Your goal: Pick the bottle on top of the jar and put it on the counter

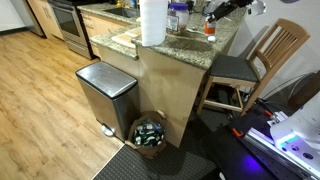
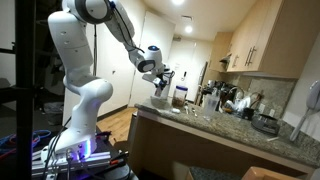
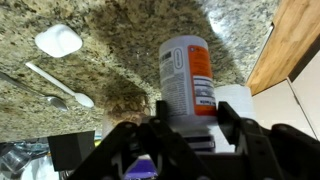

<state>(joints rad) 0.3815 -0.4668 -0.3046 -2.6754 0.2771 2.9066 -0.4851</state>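
Observation:
The small bottle (image 3: 185, 70), white with an orange label, stands upright between my gripper's (image 3: 192, 108) two dark fingers, which close against its sides. In an exterior view the bottle (image 1: 209, 29) is held in the gripper, well above the speckled granite counter (image 1: 190, 45) surface near its right end. Its base does not touch the counter. The clear jar (image 1: 177, 15) with a dark bluish lid stands apart to the left of the bottle. The gripper (image 2: 160, 82) also shows over the counter (image 2: 230, 135) in the second exterior view.
A tall white paper-towel roll (image 1: 152, 20) stands left of the jar. A white spoon (image 3: 60, 85) and a small white dish (image 3: 58, 40) lie on the granite. A steel pedal bin (image 1: 105, 90), a basket (image 1: 150, 132) and a wooden chair (image 1: 262, 55) stand beside the counter.

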